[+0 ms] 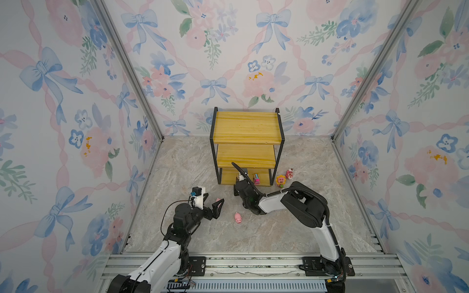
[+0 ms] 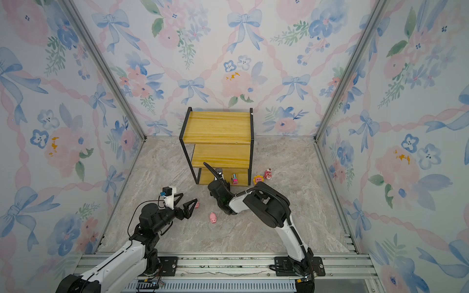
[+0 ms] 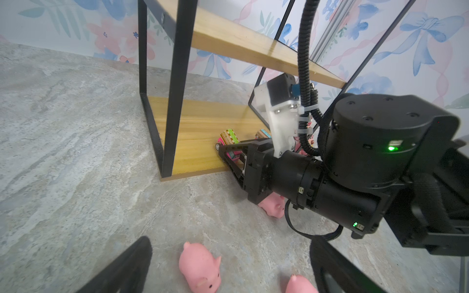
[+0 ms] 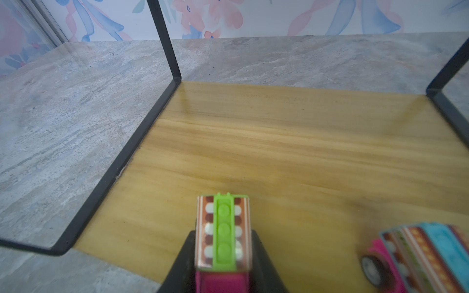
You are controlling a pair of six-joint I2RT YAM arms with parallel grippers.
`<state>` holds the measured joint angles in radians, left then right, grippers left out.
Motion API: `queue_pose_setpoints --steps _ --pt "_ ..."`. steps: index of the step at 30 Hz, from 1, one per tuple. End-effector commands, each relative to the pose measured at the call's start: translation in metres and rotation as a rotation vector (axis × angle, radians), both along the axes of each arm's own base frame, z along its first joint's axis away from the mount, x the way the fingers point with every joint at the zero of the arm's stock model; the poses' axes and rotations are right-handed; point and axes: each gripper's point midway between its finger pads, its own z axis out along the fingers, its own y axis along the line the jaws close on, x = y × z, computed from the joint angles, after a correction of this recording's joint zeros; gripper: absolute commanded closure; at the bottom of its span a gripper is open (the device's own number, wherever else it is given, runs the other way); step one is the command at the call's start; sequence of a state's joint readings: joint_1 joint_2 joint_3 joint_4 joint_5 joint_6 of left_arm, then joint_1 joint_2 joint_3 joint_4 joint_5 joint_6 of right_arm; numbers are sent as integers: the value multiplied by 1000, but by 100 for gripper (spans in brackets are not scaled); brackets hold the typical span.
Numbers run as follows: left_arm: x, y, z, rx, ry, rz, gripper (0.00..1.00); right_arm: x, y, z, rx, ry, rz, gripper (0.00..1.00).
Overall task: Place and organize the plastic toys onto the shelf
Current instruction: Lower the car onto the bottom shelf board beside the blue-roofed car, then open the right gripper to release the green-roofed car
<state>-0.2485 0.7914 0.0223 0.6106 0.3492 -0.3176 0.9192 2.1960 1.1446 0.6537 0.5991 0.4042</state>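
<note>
Progress: judged early. Noted right gripper (image 4: 223, 243) clamped round green-roofed car (image 4: 222, 215) at front of shelf's (image 1: 246, 126) bottom board (image 4: 279, 152), not yet released; resting or hovering, could not tell. Saw second car (image 4: 429, 256) already parked just beside it. Found left gripper (image 1: 214, 198) spread wide, empty, over a pig (image 3: 200, 269). Counted three pigs (image 1: 238, 217) and two bears (image 1: 280, 180) on floor (image 1: 279, 228), off shelf; spotted no third car.

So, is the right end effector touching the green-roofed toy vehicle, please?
Touching: the right wrist view shows the right end effector clamping the green-roofed toy vehicle by both sides.
</note>
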Motion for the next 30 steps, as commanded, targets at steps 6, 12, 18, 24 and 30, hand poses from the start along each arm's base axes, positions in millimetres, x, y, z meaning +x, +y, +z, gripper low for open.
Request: queue_pose_setpoints --steps 6,12,18,24,30 --pt "-1 -2 3 6 -16 -14 2 8 -9 -11 -32 19 -47 79" --pt "-2 -2 3 5 -19 -15 2 8 -8 -10 -29 18 -46 78" --pt "-2 -2 3 5 -19 -15 2 8 -8 -10 -27 17 -41 71" --pt "-2 -3 3 5 -18 -16 2 7 -9 -9 -20 11 -43 54" --pt "-2 -3 4 4 -19 -17 2 3 -11 -8 -16 1 -38 42"
